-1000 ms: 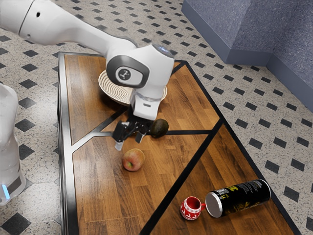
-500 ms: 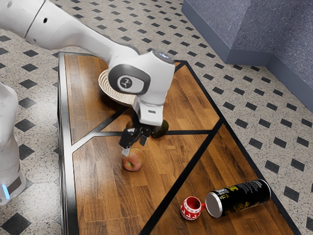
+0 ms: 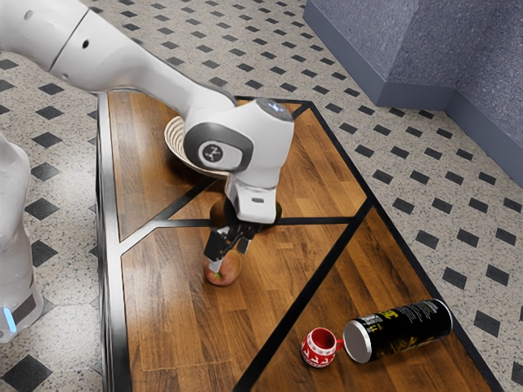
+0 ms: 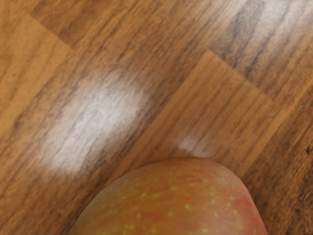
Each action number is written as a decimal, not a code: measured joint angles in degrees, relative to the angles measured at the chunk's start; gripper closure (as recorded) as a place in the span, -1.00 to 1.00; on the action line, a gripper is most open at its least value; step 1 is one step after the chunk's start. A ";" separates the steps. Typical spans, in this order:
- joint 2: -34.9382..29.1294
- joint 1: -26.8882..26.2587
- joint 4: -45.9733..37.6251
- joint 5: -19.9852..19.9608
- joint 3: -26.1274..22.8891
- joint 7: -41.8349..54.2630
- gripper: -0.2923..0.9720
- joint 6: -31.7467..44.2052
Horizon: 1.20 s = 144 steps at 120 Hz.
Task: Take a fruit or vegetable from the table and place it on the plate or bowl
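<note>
Wooden table (image 3: pixel 180 327): bare boards on every side of the red-yellow apple (image 3: pixel 222 275), so side approaches are open. Wrist view agrees, with plain wood grain beyond the fruit.
Above the apple, the room is taken by the black two-finger gripper (image 3: pixel 225 255) and the white arm.
Dark green avocado (image 3: pixel 276 212): close behind the wrist, mostly hidden.
Ribbed pale bowl (image 3: pixel 178 140): farther back, under the arm.
Small red mug (image 3: pixel 319 347) sits just beside a black can lying on its side (image 3: pixel 400 325), both well apart from the apple with an open strip between.

A red-yellow speckled apple (image 3: pixel 224 275) sits on the table (image 3: pixel 163 327); the ribbed bowl (image 3: pixel 175 137) stands well apart.
</note>
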 joint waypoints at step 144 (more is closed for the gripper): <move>2.11 1.15 18.27 12.38 21.38 -11.40 0.09 -9.27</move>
